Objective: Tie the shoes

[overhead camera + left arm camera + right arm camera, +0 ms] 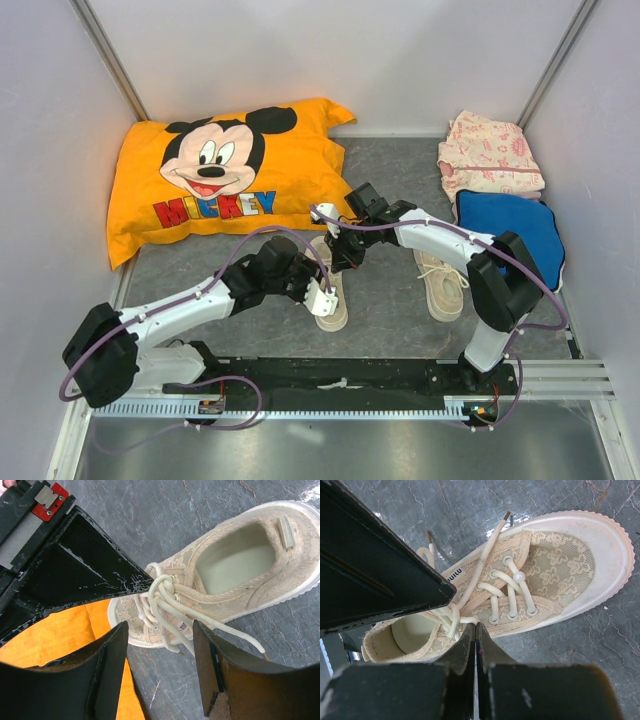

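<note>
Left wrist view showed the left fingers [111, 670] spread wide over the laces [172, 617] of one shoe [250, 592]; the right fingers [463, 652] were pressed together, touching its knot [162, 584].

L gripper [159, 642] is held open, fingers spread wide. R gripper [472, 629] is pressed fully shut. L arm [175, 310] & R arm [440, 232] are bent inward, tips near each other.
</note>
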Controlling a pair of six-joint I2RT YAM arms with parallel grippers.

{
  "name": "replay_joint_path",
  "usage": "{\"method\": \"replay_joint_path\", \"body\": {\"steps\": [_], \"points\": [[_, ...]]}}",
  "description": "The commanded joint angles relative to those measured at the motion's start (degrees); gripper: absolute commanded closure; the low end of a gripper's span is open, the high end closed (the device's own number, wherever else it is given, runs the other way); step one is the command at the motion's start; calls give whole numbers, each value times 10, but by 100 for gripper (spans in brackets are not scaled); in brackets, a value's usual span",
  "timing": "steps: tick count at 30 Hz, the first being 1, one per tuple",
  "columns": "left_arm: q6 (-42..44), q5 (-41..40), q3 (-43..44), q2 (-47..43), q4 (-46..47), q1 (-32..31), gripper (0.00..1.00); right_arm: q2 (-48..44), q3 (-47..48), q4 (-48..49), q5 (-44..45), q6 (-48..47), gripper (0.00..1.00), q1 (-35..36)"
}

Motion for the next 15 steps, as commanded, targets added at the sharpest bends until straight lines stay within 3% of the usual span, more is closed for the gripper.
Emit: {"method": "replay_joint_path", "body": {"steps": [1, 8, 15], "points": [[-31, -5, 21, 5, 12, -2, 39, -21, 18, 21, 6, 5, 100, 1], [-102, 27, 33, -53, -23, 1, 40, -23, 16, 21, 9, 5, 100, 0], [-142, 6, 65, -21, -63, -1, 41, -19, 14, 22, 11, 7, 100, 0]]}}
